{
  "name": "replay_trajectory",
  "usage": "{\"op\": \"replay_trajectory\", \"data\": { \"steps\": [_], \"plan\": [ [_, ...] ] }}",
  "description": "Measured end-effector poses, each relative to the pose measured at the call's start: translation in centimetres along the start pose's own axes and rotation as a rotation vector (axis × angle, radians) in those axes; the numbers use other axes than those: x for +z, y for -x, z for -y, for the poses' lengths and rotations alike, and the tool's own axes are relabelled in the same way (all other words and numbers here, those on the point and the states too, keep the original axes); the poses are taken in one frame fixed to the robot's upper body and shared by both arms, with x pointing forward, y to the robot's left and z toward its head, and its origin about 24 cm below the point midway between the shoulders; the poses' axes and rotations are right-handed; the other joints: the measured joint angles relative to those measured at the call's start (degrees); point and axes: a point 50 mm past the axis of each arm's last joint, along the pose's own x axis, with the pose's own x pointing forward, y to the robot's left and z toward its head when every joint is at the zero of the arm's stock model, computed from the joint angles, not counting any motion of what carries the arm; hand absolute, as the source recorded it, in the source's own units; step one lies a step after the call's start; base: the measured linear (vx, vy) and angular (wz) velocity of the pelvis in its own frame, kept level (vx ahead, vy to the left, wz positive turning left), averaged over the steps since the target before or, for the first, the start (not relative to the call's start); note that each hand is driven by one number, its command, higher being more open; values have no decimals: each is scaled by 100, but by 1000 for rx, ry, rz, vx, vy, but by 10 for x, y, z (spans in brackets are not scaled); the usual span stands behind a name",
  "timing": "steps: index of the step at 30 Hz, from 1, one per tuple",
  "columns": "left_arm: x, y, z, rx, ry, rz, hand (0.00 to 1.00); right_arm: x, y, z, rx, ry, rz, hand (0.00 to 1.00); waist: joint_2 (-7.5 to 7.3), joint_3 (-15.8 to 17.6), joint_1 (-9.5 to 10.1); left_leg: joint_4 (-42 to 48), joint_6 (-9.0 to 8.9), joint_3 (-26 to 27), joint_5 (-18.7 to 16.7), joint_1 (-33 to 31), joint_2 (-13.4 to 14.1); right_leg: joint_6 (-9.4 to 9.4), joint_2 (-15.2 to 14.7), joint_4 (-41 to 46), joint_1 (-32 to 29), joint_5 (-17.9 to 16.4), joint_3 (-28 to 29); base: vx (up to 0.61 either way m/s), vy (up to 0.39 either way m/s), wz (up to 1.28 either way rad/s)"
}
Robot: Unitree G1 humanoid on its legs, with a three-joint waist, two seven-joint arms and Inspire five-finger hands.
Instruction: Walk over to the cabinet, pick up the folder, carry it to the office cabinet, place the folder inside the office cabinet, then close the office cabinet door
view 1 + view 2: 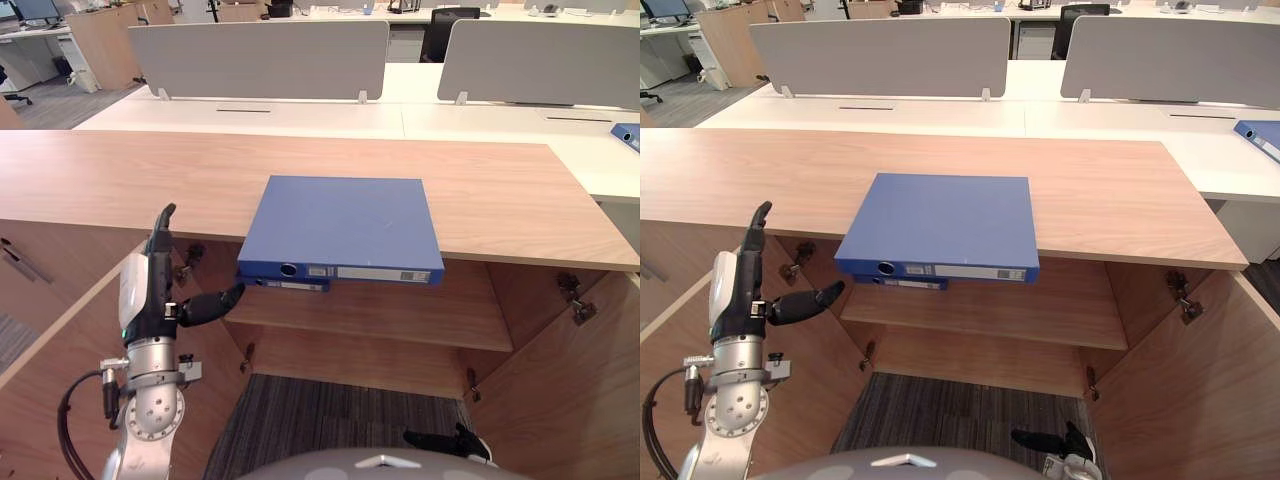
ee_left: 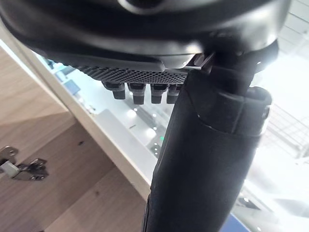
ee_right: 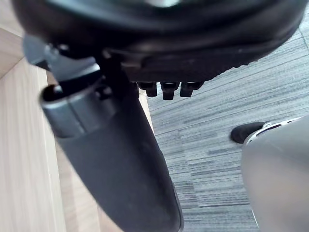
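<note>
A blue folder [image 1: 345, 222] lies flat on the wooden cabinet top [image 1: 120, 175], its spine hanging over the front edge. A second blue spine [image 1: 290, 284] shows just beneath it, under the top's edge. My left hand [image 1: 150, 285] is raised at the lower left, below and left of the folder. It is open, fingers straight up and thumb [image 2: 207, 159] stretched toward the folder's corner without touching it. My right hand [image 1: 445, 440] hangs low at the bottom right over the carpet, open and holding nothing; its thumb [image 3: 111, 159] and straight fingers [image 3: 166, 88] show in the right wrist view.
Both cabinet doors stand open: the left door [image 1: 60, 340] beside my left arm, the right door [image 1: 585, 400] at the right. A bare shelf [image 1: 400, 320] spans the inside. White desks with grey dividers [image 1: 260, 58] stand behind; another blue folder [image 1: 627, 135] lies at the far right.
</note>
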Motion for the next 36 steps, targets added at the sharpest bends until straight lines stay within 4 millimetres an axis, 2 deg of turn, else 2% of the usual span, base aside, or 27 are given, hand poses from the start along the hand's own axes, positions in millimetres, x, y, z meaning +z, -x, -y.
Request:
{"op": "replay_trajectory", "data": {
  "steps": [11,16,22,24,31,32,36],
  "plan": [
    [29,2,19,-122,29,170,100,1,0,2,-5,2,1,100,34,-20,-34,4,-2,19,-1,28,-2,1,13,-37,-14,0,81,-6,0,0],
    [34,4,26,-181,3,213,100,0,-1,3,-7,4,-2,100,42,-24,-35,4,4,29,-22,63,5,1,26,-43,-15,1,153,4,0,-8],
    [48,4,51,-336,-13,322,100,1,-1,6,-12,15,0,100,79,-47,-82,-64,-2,39,-37,120,-12,-9,28,-81,-11,25,200,-2,5,-3],
    [50,3,51,-346,-59,353,100,2,-1,11,-23,21,2,100,132,-80,-190,-95,-1,47,-35,129,-30,-3,16,-112,-7,32,213,8,7,-2],
    [57,-16,41,-248,-75,402,100,-15,1,22,-61,-9,-62,100,154,-93,-191,-97,-1,11,-36,127,-30,11,19,-132,-10,41,304,10,-2,-7],
    [56,-19,36,-217,-90,399,0,-17,2,23,-64,-12,-68,100,154,-93,-193,-101,0,11,-37,125,-29,11,20,-129,-11,41,324,-23,-6,-8],
    [48,-28,16,-97,-145,362,0,-23,3,26,-71,-20,-81,100,141,-88,-190,-132,0,7,-38,128,-21,13,32,-116,-35,41,340,-7,-1,-1]
  ]
}}
